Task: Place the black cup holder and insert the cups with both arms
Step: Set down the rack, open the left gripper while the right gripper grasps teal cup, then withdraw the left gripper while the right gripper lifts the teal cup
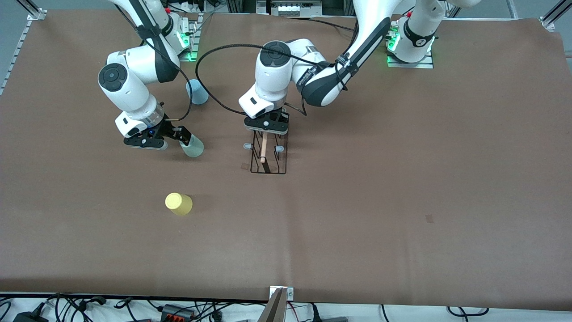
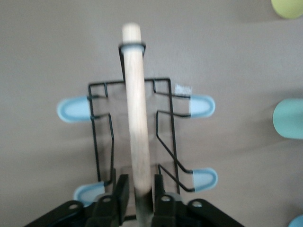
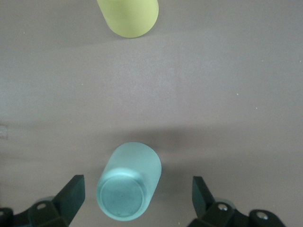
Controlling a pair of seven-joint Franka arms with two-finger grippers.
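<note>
Black wire cup holder [image 1: 268, 156] stands mid-worktop, wooden rod between the left pincer's [image 2: 140, 196] barely parted fingers; lifting crookedly could tip it. Right pincer [image 3: 137, 191], spread above the mint-green plastic cup [image 3: 129, 179], might nudge it.

My left gripper [image 2: 140, 201]: fingers [image 2: 120, 194] flank the middle of the rod [image 2: 135, 118], close at each side; contact not discernible. Rack [image 2: 135, 127]: black wire, standing on the brown table [image 2: 236, 56], rod along its top. Pegs [image 2: 201, 105]: four pale blue tips showing, two per side. Cups at the frame edge: yellow [image 2: 288, 7], mint [image 2: 289, 118], a blue sliver [image 2: 297, 221].
</note>
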